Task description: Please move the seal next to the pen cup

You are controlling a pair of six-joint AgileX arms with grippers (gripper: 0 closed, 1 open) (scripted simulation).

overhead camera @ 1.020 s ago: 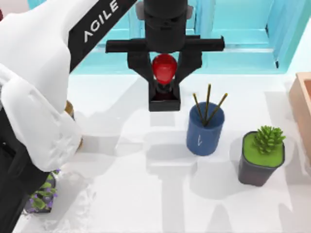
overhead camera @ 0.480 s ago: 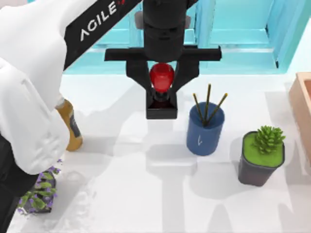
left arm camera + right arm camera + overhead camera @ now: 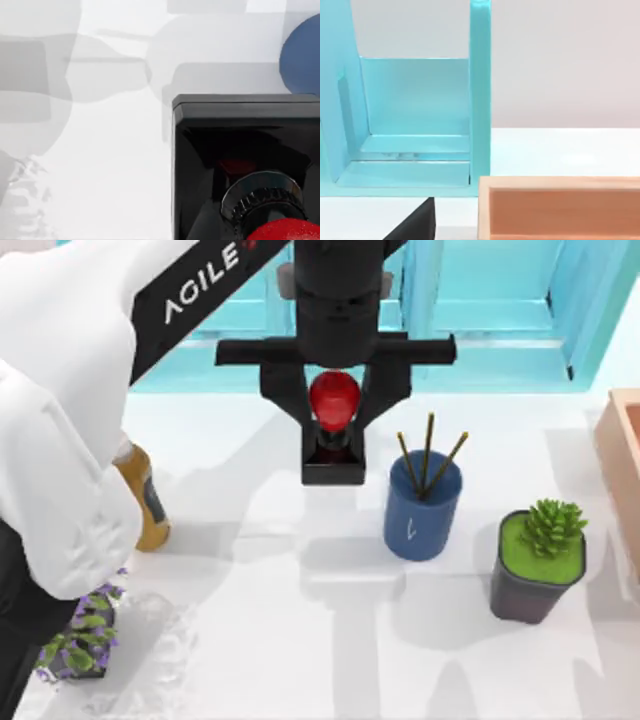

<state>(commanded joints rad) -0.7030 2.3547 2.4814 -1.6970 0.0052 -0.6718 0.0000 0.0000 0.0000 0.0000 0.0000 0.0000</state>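
Note:
The seal (image 3: 331,430) has a glossy red knob and a black square base. It is upright just left of the dark blue pen cup (image 3: 422,508), which holds three thin pencils. My left gripper (image 3: 333,400) comes from above, shut on the red knob with a black finger on each side. In the left wrist view the seal's black base (image 3: 245,150) is large in front, with the cup's blue side (image 3: 302,55) close beyond it. A small gap separates base and cup. I cannot tell whether the base touches the table.
A mustard-brown bottle (image 3: 145,505) stands at the left, with a purple-flowered plant (image 3: 85,640) nearer the front. A dark pot with a green succulent (image 3: 538,565) is to the right of the cup. A wooden box (image 3: 622,470) is on the right edge and a cyan shelf (image 3: 480,310) at the back.
The left gripper has carried the seal slightly toward the front of the table, and the arm's white body has swung aside, uncovering the bottle. Almost nothing has moved in the last half second.

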